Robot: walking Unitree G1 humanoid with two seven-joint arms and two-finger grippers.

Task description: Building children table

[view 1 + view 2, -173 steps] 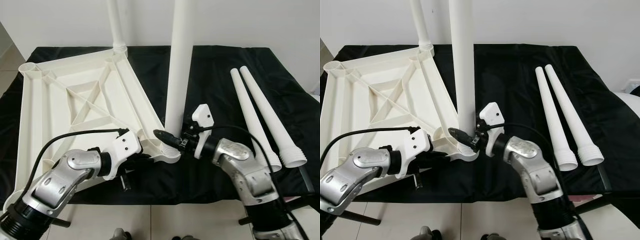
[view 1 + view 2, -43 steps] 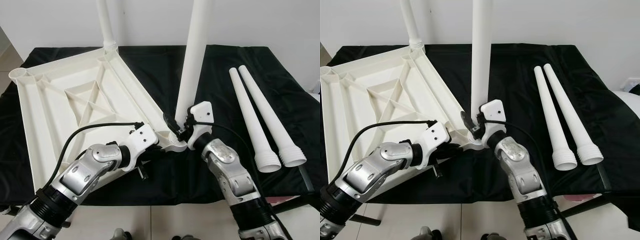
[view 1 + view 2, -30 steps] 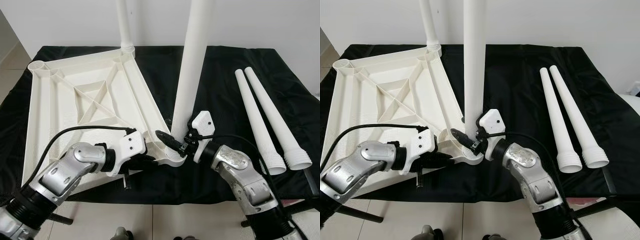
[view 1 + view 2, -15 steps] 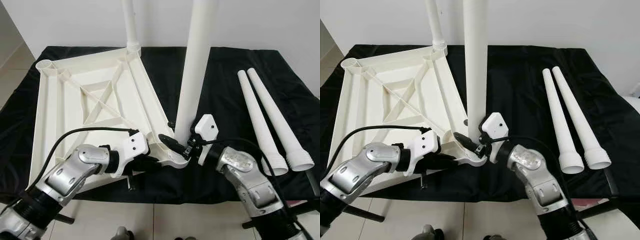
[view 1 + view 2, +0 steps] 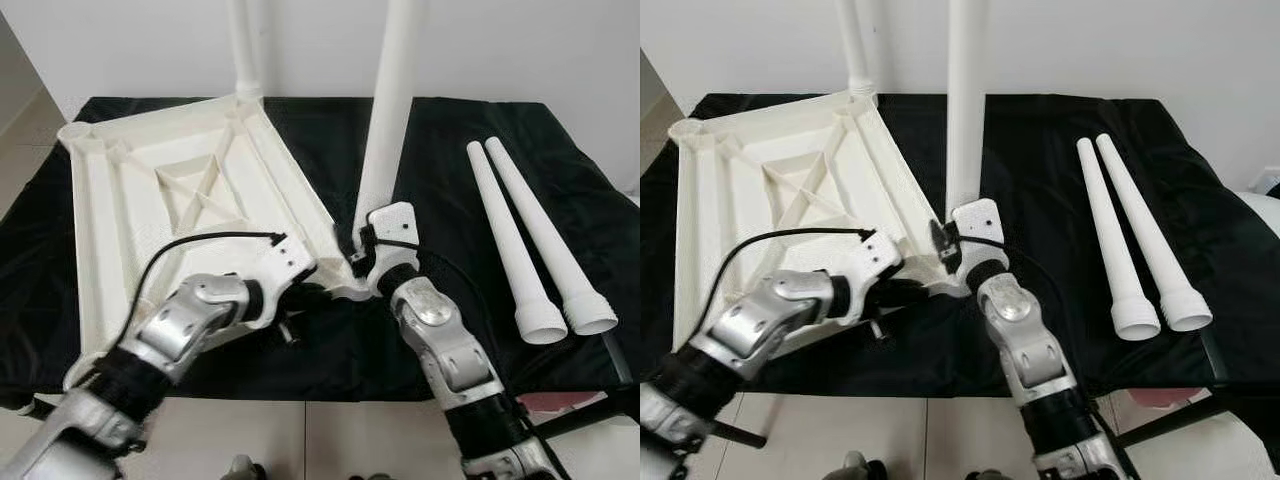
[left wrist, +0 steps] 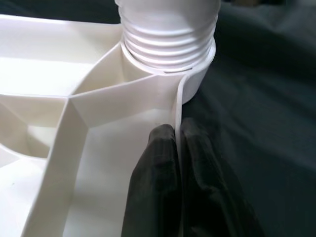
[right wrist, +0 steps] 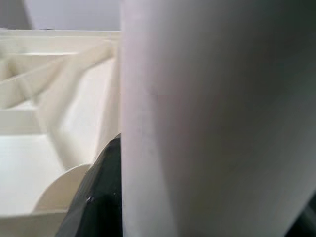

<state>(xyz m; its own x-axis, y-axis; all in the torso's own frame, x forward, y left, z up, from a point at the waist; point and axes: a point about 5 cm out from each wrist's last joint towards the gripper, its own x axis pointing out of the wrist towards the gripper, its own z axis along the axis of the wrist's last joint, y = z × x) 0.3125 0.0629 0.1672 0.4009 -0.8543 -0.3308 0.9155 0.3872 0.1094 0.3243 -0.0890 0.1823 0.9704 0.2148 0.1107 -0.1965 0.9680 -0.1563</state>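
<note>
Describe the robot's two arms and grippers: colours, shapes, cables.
Both arms are jointed silver metal shells with black ribbed collars. Each wrist carries a white angular camera housing. A black cable loops along each forearm. The left gripper and right gripper have long, glossy black fingers.

Bare black cloth lies open between the upright leg and two loose legs.

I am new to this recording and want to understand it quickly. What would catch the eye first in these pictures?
First, the white tabletop lying upside down on the black cloth, with two legs standing up from its corners. At the near leg, the right gripper holds its base, and the left gripper pinches the tabletop's rim beside the socket. Two spare legs lie side by side on the right.
</note>
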